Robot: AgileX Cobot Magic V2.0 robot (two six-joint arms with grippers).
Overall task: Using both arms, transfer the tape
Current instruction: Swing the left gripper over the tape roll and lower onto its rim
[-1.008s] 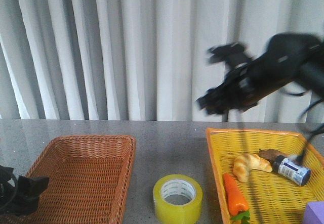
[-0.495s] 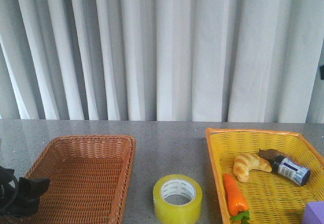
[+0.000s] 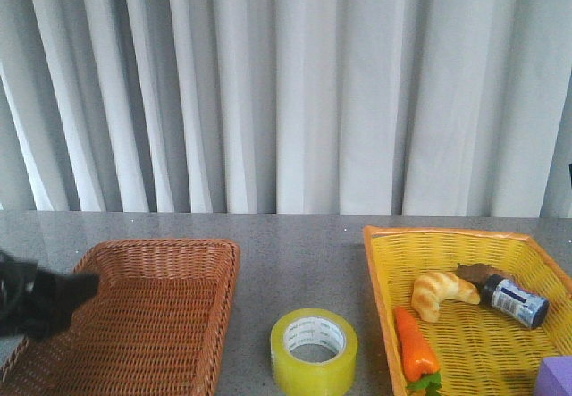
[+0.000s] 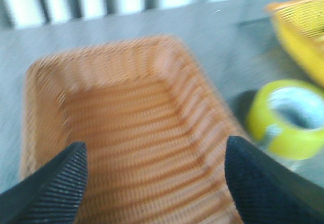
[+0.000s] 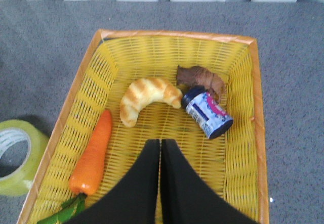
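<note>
Tape (image 4: 287, 119) lies well outside L fingers (image 4: 258, 186), untouched.

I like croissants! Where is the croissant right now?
In the front view, the croissant lies in the yellow basket on the right side of the table, between the carrot and the little bottle.
</note>
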